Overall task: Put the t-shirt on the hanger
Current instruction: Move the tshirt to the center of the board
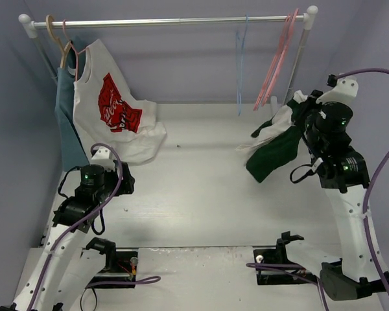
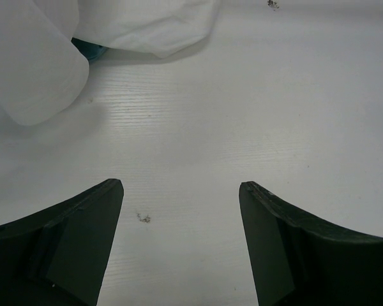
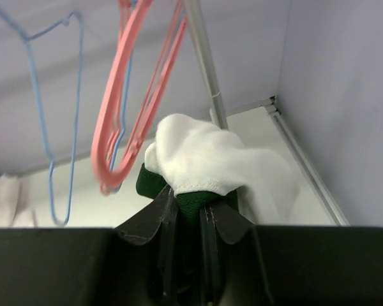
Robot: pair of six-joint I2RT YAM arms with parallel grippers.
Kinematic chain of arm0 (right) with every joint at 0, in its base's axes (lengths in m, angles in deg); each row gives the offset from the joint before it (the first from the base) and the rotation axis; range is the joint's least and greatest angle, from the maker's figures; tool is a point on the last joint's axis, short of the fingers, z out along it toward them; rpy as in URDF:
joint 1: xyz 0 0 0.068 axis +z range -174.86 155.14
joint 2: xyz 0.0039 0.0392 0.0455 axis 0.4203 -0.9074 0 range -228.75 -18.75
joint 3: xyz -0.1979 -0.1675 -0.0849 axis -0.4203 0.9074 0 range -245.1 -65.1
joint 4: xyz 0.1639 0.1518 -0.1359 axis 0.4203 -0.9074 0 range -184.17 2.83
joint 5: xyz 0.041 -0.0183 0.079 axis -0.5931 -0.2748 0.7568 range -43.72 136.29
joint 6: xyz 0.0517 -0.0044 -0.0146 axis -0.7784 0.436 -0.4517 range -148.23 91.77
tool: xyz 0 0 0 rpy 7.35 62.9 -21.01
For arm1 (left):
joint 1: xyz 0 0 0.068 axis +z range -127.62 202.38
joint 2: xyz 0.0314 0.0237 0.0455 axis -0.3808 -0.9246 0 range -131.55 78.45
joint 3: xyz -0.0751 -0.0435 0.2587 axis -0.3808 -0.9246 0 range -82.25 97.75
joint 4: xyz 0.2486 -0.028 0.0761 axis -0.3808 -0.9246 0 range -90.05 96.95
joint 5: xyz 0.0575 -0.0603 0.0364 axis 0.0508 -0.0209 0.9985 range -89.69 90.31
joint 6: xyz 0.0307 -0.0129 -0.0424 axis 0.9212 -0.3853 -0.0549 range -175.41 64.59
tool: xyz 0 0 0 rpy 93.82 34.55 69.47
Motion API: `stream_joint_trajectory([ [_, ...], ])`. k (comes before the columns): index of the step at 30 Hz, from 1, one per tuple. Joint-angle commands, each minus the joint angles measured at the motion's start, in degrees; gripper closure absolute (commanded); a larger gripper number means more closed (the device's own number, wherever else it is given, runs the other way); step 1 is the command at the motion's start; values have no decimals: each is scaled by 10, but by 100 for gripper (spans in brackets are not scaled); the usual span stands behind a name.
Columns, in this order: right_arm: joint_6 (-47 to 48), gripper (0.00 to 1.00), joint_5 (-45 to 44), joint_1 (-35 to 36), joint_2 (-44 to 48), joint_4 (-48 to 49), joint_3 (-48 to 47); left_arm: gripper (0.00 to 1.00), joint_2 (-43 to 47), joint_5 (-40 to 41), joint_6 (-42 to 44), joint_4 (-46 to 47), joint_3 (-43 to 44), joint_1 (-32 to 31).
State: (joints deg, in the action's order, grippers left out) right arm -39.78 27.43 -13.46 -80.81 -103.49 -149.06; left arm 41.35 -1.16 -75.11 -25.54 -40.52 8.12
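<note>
Right gripper (image 3: 188,207) pinches the t-shirt (image 1: 272,152), limp and light, above the tabletop's (image 1: 201,188) far right corner; a collar hold should suit. Left gripper (image 2: 182,188) spread, empty.

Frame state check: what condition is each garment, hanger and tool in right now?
right tool: shut on the t-shirt.
t-shirt: bunched, hanging from that grip.
left tool: open, empty, over bare table.
blue hanger: on the rail, empty.
pink hangers: on the rail, empty.
white shirt with red graphic: hung at rail's left, hem on table.
</note>
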Motion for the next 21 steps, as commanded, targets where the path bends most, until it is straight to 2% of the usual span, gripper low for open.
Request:
stream_joint_trajectory([
  [1,27,100,99,6,9,-83,-37,26,1,-1,6,26,11,-2],
  [6,43,100,295,6,-13,-152,-119,26,0,-2,7,27,11,-2],
  [8,37,100,399,6,-22,-148,-125,26,2,-1,7,29,10,0],
  [11,13,99,534,12,-40,-86,-113,26,3,-2,7,28,10,4],
  [14,-15,99,601,49,-49,-24,-103,26,4,-1,7,30,8,5],
  [17,-26,98,623,112,-56,12,-102,26,7,-2,7,30,7,6],
  [19,-26,95,633,145,-64,34,-104,26,8,-4,7,30,7,5],
  [21,-16,86,625,189,-67,38,-96,26,11,-10,9,33,5,6],
])
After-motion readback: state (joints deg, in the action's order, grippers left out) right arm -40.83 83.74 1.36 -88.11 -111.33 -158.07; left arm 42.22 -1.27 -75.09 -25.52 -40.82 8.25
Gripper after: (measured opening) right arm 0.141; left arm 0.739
